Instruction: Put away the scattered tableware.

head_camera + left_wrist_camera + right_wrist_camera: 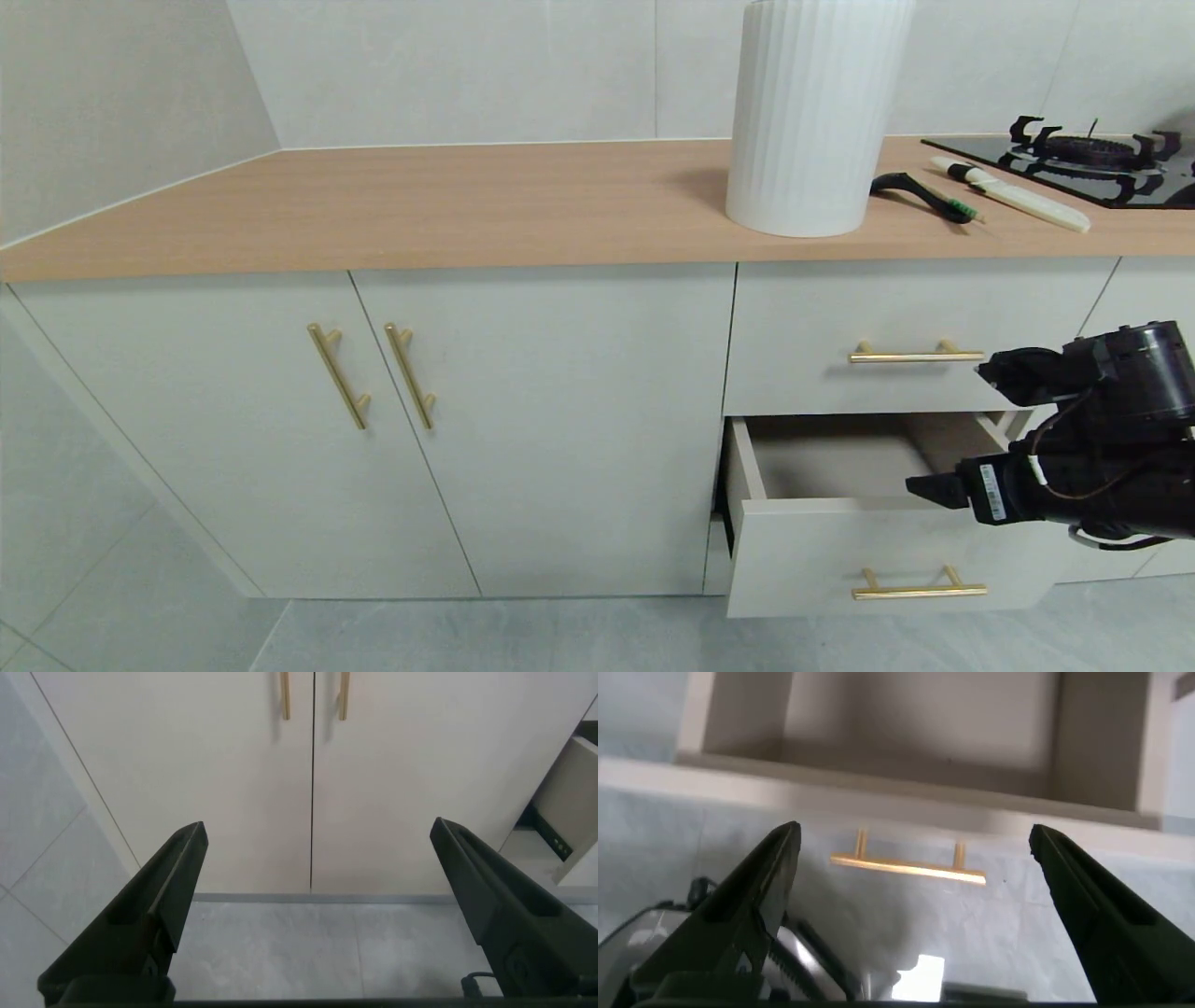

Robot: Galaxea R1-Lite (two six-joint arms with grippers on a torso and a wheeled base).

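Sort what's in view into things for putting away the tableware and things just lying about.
Job: black-handled utensil, cream utensil, open lower drawer.
Lying about: white ribbed container, gas hob, closed upper drawer, cabinet doors.

You have a wood-look surface [420, 201] running along the tiled wall. On its right part a tall white ribbed container [812, 112] stands upright. Just right of it lie a black-handled utensil [920, 194] and a cream utensil [1013, 194], side by side, near the black hob [1092, 159] at the far right.
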